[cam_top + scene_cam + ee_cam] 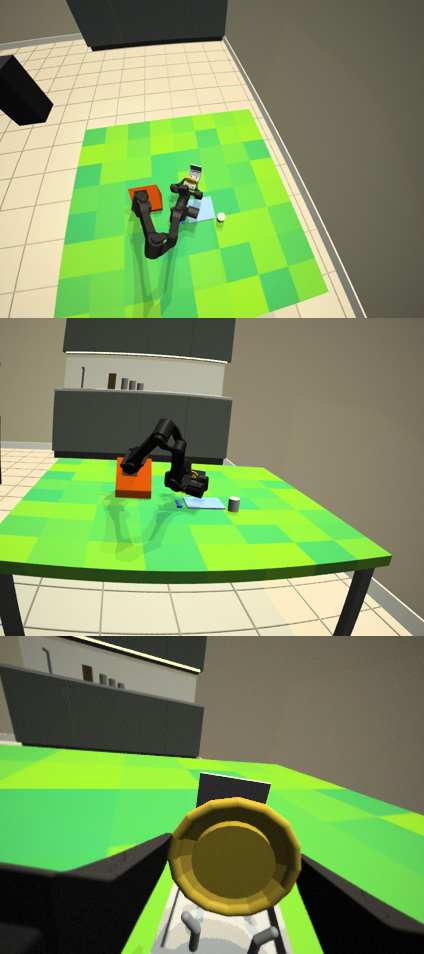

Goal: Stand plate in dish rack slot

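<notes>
A yellow plate (190, 181) (194, 475) (234, 861) is held steeply upright, its face toward the wrist camera. My gripper (191, 182) (232, 849) is shut on the plate, one finger at each side of its rim. The white dish rack, with a dark end panel (195, 167) (233, 788), lies under and beyond the plate. In the wrist view two grey rails (192, 931) (265, 936) show below the plate's lower edge. The plate hangs over the rack's near part; its lower edge looks above the rails. Whether it lines up with a slot I cannot tell.
An orange sloped block (155, 196) (133, 485) stands left of the gripper, by the arm's base. A light blue board (207, 208) (205, 503) lies nearer than the rack. A grey cylinder (221, 217) (233, 504) stands to its right, a blue spoon (183, 222) (178, 503) to its left.
</notes>
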